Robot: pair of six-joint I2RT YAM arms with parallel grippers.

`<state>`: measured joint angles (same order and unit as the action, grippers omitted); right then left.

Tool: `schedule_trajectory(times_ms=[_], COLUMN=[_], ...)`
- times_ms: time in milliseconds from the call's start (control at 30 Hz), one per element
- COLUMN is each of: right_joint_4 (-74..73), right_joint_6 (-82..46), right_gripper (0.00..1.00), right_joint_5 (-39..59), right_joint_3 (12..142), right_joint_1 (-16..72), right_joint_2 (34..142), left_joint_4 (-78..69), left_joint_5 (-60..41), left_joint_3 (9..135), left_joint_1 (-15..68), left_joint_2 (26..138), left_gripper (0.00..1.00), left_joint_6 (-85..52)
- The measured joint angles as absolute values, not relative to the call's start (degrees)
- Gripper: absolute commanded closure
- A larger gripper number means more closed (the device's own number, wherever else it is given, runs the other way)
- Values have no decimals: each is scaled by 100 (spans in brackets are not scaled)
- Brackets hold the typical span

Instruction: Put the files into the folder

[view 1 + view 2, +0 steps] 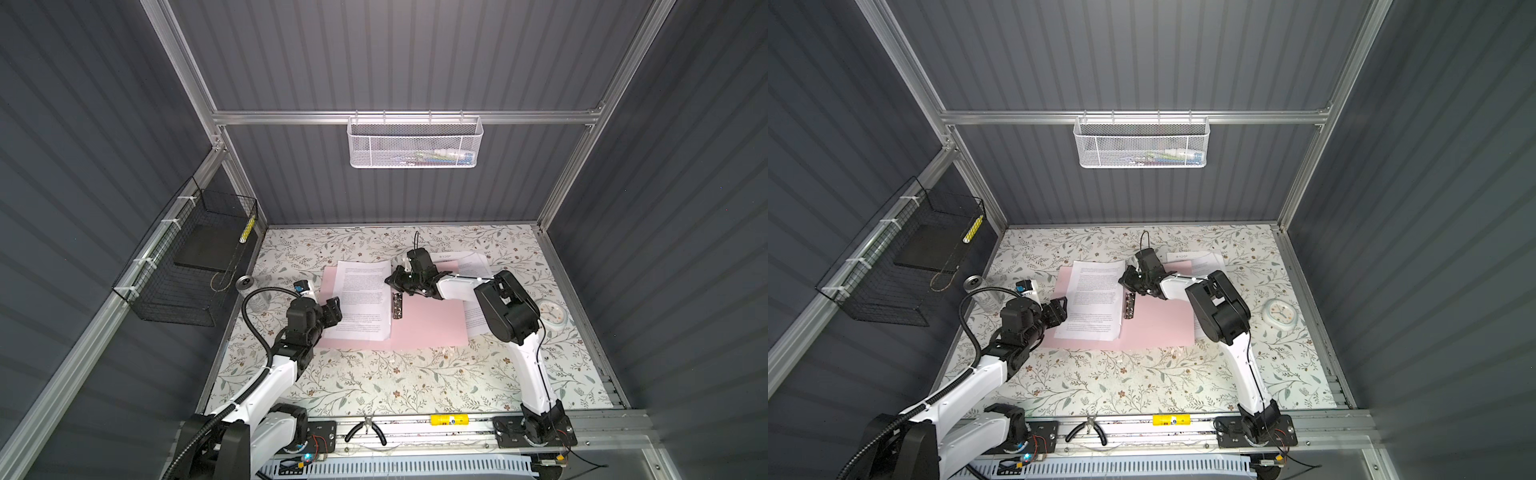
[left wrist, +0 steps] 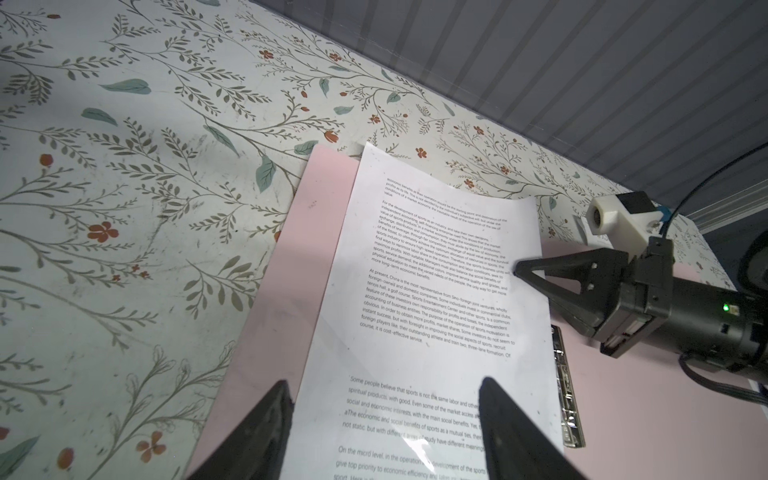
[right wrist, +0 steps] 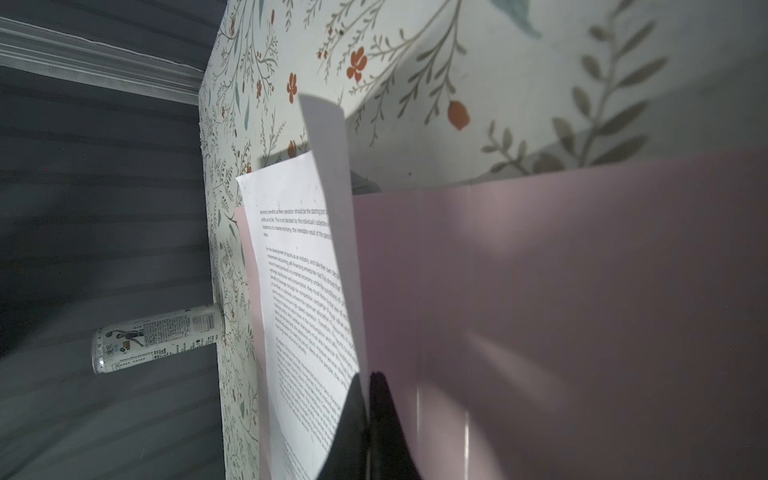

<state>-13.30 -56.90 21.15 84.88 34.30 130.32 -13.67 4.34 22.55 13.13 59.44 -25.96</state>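
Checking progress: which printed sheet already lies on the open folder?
The sheet on the folder's left leaf, beside the clip, its edge pinched by the right gripper. The other sheets stick out past the folder's right edge.

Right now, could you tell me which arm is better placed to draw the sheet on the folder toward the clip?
Probably the right. The right gripper is shut on the sheet at the edge nearest the clip, while the left gripper hangs open over its far side, holding nothing.

Dim overall, lit from above; soft shadows lie on the table (image 1: 415, 374). Top views bend at the edges. Right wrist view is dark at left, the folder (image 3: 582, 311) blurred and glare-streaked.
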Motion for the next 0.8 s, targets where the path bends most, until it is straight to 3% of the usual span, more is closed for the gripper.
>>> schedule_trajectory(times_ms=[800], right_joint_4=[-1417], right_joint_6=[-6217], right_gripper=[100], right_joint_5=[1734], right_joint_3=[8532], right_joint_1=[3848], right_joint_2=[13034], left_joint_4=[-1162], left_joint_5=[456], left_joint_3=[2255], left_joint_1=[1313], left_joint_2=[5859], left_gripper=[29], left_joint_6=[-2611])
